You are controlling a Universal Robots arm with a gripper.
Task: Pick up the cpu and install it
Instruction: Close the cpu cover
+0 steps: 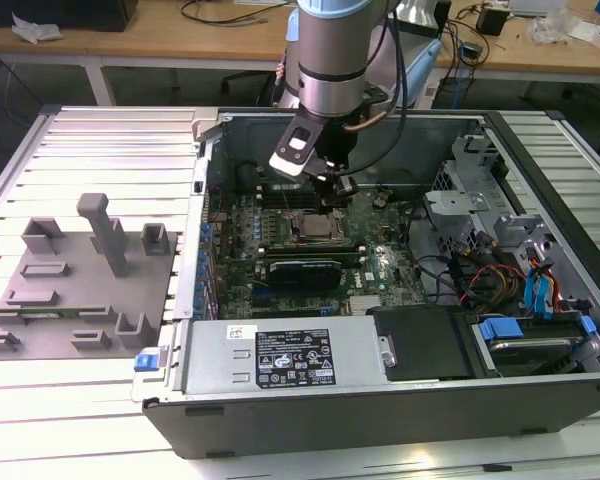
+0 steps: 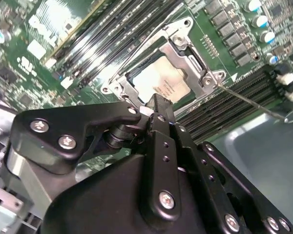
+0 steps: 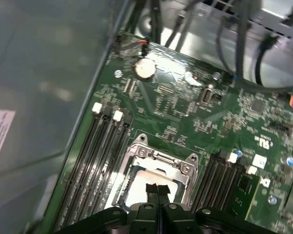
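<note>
The cpu (image 2: 161, 80) lies flat in the socket (image 2: 185, 46) on the motherboard (image 3: 185, 112), silvery top facing up. The jaws hang directly above it, with their tips over one edge of the cpu in both wrist views. The jaws are closed tip to tip with no gap and hold nothing. Contact with the cpu cannot be confirmed; the tips appear just clear of it. The cpu is square, so no long axis applies

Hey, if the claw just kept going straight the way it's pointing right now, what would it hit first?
Most likely the cpu, which lies in the socket frame on the motherboard. In both wrist views the claw points at its pale top. The gap between them is hard to judge.
</note>
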